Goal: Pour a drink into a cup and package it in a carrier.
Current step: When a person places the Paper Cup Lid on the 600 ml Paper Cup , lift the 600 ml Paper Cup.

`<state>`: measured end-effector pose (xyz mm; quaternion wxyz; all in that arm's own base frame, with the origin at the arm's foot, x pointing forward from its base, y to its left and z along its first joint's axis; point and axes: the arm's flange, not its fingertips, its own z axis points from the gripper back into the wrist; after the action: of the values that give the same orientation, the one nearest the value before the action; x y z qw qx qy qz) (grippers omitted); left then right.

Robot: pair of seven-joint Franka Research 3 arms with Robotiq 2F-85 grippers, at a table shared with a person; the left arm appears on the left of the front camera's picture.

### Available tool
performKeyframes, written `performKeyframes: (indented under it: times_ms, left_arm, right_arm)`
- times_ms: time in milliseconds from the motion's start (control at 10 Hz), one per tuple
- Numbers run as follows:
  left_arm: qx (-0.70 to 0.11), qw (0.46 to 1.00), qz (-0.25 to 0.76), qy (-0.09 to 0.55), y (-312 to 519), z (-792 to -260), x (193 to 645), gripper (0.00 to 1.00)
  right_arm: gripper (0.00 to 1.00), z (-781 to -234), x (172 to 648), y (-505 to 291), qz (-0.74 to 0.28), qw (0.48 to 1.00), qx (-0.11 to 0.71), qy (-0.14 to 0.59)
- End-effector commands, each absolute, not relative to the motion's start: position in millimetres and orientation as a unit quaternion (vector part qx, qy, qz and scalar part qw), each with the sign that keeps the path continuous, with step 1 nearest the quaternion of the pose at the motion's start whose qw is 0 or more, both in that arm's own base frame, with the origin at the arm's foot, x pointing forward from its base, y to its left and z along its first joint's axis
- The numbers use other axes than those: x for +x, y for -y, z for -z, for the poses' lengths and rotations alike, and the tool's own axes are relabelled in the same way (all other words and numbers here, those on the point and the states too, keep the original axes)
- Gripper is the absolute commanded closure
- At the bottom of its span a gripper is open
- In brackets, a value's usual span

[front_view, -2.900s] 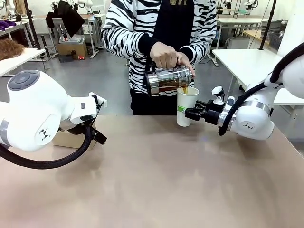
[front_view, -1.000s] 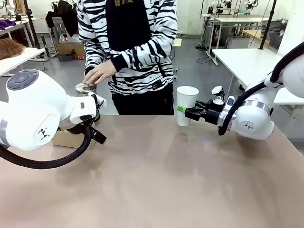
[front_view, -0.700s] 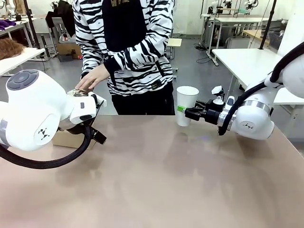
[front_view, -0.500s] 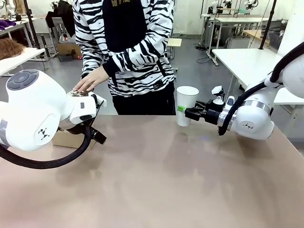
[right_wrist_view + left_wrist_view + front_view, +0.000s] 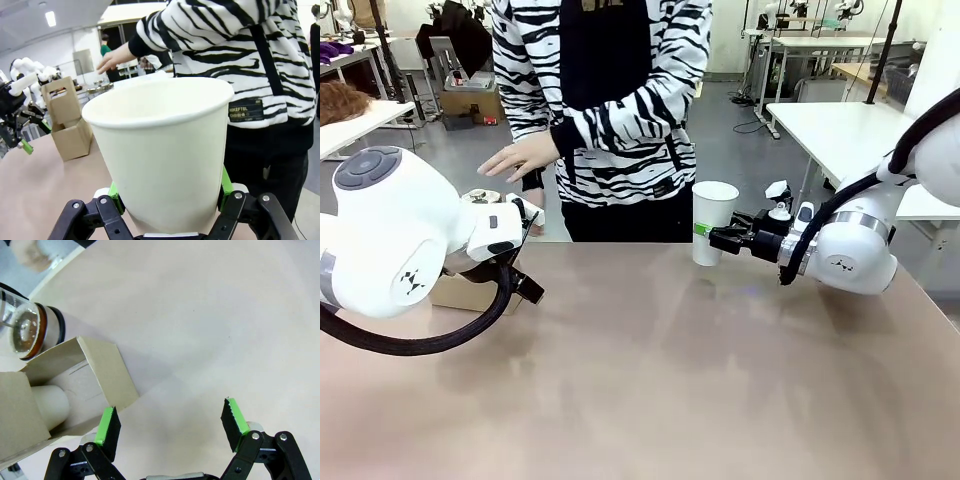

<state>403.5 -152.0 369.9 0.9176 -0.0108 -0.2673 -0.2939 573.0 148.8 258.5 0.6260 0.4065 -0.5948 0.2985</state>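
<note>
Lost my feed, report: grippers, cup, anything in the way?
Left gripper open beside carrier. Right gripper shut on cup, upright. Person's hand hovering near carrier; glass jug beside it.

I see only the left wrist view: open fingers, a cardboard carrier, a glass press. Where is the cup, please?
Observer: The cup is at the far edge of the table, right of the middle. The right gripper grips its lower half.
Operator: Is the person touching it?
Observer: No. The person's hand is open, above the glass press, away from the cup.
Operator: Does the carrier stand upright?
Observer: Yes. In the right wrist view the carrier stands with its handle up.
</note>
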Motion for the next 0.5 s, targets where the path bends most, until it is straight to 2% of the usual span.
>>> performKeyframes:
  times_ms: [0,400]
  left_arm:
    - [-0.012,0.917,0.294,0.268,151.9,-370.4,403.2,0.00]
    - [-0.012,0.917,0.294,0.268,151.9,-370.4,403.2,0.00]
  right_arm:
    - [0.20,-263.7,570.0,-149.0,-0.298,0.626,0.409,0.593]
    - [0.20,-263.7,570.0,-149.0,-0.298,0.626,0.409,0.593]
